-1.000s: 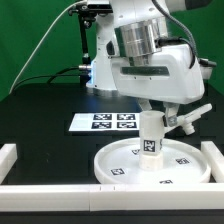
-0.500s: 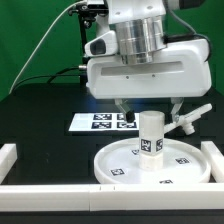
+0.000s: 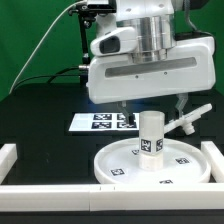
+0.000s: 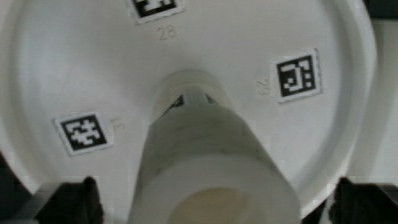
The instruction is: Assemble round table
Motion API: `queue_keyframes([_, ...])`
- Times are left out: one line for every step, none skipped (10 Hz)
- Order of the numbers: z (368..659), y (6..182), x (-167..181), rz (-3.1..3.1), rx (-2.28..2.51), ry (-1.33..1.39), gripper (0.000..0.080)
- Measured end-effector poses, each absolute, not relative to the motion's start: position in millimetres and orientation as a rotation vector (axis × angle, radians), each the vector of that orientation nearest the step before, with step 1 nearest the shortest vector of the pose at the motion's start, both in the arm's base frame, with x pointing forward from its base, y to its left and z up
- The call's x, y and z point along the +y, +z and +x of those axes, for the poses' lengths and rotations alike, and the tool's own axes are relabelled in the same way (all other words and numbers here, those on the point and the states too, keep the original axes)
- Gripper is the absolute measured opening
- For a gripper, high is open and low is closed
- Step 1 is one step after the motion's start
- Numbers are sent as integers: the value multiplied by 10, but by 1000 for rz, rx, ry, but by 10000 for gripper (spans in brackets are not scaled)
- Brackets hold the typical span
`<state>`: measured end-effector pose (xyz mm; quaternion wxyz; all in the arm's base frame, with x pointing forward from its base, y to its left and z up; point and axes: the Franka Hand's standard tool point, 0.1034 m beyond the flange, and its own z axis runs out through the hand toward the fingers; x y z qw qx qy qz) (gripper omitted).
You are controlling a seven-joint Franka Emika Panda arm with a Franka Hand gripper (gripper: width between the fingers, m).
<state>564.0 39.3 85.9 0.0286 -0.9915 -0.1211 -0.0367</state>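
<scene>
The large rimmed round disc (image 3: 120, 162) lies flat on the black table near the front rail. The short thick cylinder post (image 3: 150, 140) stands upright at its middle. My gripper (image 3: 150, 107) is down around the post's upper part, open, with one finger on each side. In the wrist view the post (image 4: 205, 140) rises from the disc (image 4: 107, 70), and my dark fingertips (image 4: 75, 200) stand apart from it at either side of the gripper (image 4: 217, 205). The armed foot piece (image 3: 190, 118) lies on the table behind the disc, at the exterior view's right.
The marker board (image 3: 100, 122) lies flat behind the disc. White rails edge the table at the front (image 3: 60, 197), the exterior view's left (image 3: 10, 155) and right (image 3: 214, 150). A green curtain hangs at the back.
The hand has turned about its vertical axis. The fingers that were down around the post are still around it. The post stays upright on the disc.
</scene>
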Motion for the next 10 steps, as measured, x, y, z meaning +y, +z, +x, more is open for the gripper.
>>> queue_keyframes([5651,838,420,-3049,-607,-120,649])
queue_keyframes([5651,815,439,-3039,-661,-134,649])
queue_keyframes([5653,817,426,-3040,-657,-134,528])
queue_keyframes([5653,816,428,-3041,-639,-134,528])
queue_keyframes([5655,817,427,-3049,-585,-135,400])
queue_keyframes([5656,818,424,-3062,-492,-134,404])
queue_keyframes([5656,817,421,-3073,-398,-131,404])
queue_keyframes([5657,816,422,-3086,-260,-132,404])
queue_keyframes([5660,815,414,-3095,-83,-133,404])
queue_keyframes([5664,812,400,-3084,138,-134,404])
